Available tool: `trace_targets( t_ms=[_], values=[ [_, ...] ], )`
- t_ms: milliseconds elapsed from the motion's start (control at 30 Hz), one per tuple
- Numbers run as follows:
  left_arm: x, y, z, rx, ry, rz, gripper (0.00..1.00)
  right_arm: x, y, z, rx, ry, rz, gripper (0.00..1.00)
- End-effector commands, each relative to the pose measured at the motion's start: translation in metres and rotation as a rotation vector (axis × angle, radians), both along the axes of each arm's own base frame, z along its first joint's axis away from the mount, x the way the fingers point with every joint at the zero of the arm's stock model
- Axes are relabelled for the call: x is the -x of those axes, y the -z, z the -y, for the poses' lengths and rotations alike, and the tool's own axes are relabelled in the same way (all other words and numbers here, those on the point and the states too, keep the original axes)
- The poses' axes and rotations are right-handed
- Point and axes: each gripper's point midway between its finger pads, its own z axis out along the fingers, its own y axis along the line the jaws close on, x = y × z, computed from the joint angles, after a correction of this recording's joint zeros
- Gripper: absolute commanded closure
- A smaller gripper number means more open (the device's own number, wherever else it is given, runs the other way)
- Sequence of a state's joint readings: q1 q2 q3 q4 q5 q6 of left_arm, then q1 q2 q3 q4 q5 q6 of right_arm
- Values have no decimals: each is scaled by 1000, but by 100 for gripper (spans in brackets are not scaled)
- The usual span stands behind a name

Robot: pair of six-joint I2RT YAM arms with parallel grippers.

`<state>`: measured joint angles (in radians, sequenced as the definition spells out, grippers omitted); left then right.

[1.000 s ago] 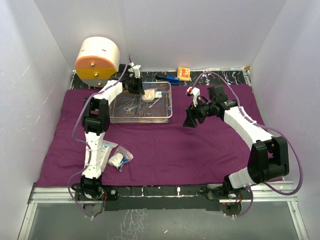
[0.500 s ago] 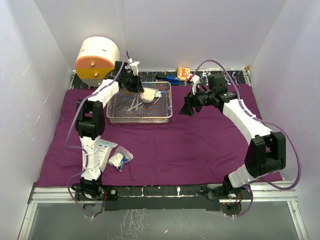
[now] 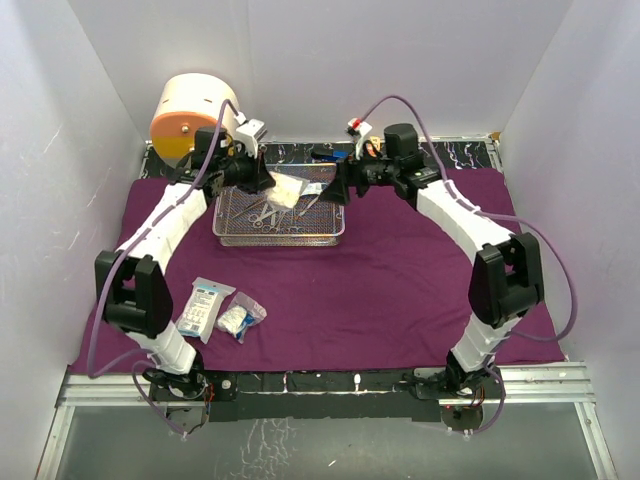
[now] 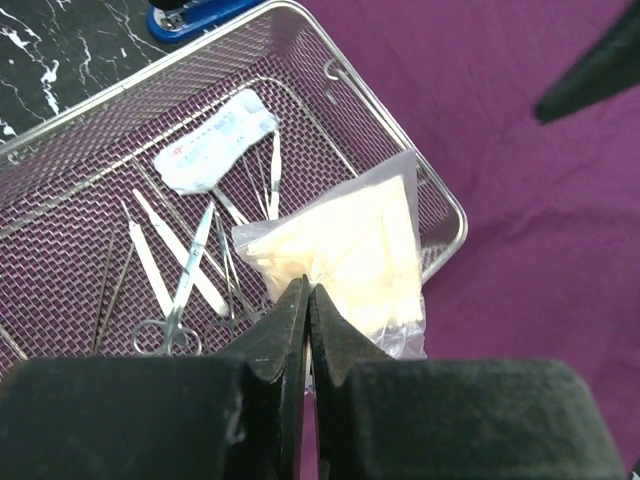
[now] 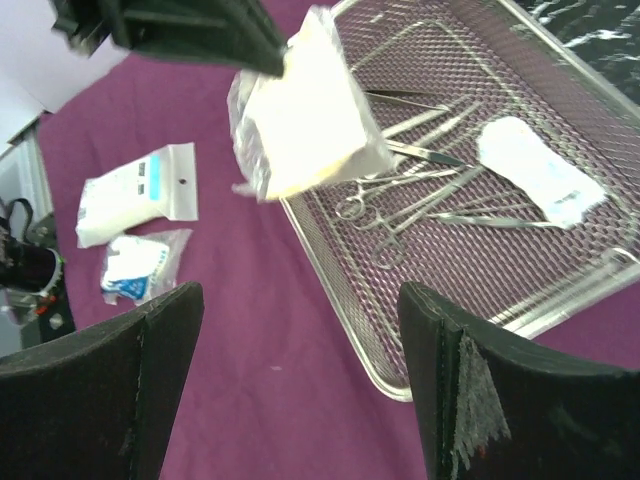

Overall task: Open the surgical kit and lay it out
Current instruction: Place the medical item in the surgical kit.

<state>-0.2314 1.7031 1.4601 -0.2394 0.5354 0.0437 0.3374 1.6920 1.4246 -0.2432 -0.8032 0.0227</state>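
On the left of the purple cloth [image 3: 400,290] spread over the desk [image 3: 460,155] we see two white packets [image 3: 205,305] lying flat, well apart from the wire-mesh tray [image 3: 280,240]. Over that tray our left gripper [image 4: 307,290] is pressed tight on the edge of a clear bag of gauze [image 4: 350,250], holding it above the steel instruments [image 4: 190,280] and a small white packet [image 4: 215,150] that lie in the mesh. At the tray's right side we find the right gripper [image 5: 300,290] spread wide, with nothing between its fingers.
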Motion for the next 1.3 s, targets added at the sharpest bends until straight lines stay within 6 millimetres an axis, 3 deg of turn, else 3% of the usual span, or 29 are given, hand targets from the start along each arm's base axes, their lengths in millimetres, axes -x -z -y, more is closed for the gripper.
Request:
trace_targets(
  t_ms=[0, 167, 300, 467, 800, 900, 1033, 1133, 1267],
  values=[
    [38, -27, -3, 0, 67, 83, 100, -9, -22, -38, -89, -42, -3, 21],
    [70, -23, -9, -20, 97, 80, 100, 6, 0, -77, -100, -154, -83, 20],
    [89, -18, -13, -28, 109, 70, 100, 18, 12, -102, -107, -224, -134, 27],
    [109, -13, -18, -30, 107, 57, 100, 37, 19, -121, -148, -332, -188, 51],
    [132, 11, -30, -75, 83, -6, 100, 68, 37, -140, -147, -449, -246, 89],
    [137, 13, -42, -137, 53, -17, 68, 84, 50, -145, -108, -460, -242, 94],
    [130, -4, -72, -243, -90, 54, 39, 127, 73, -155, -51, -517, -256, 95],
    [120, -24, -103, -289, -230, 128, 27, 162, 87, -165, -36, -570, -276, 95],
    [106, -39, -151, -272, -437, 125, 23, 196, 91, -184, -49, -624, -297, 96]
  ],
)
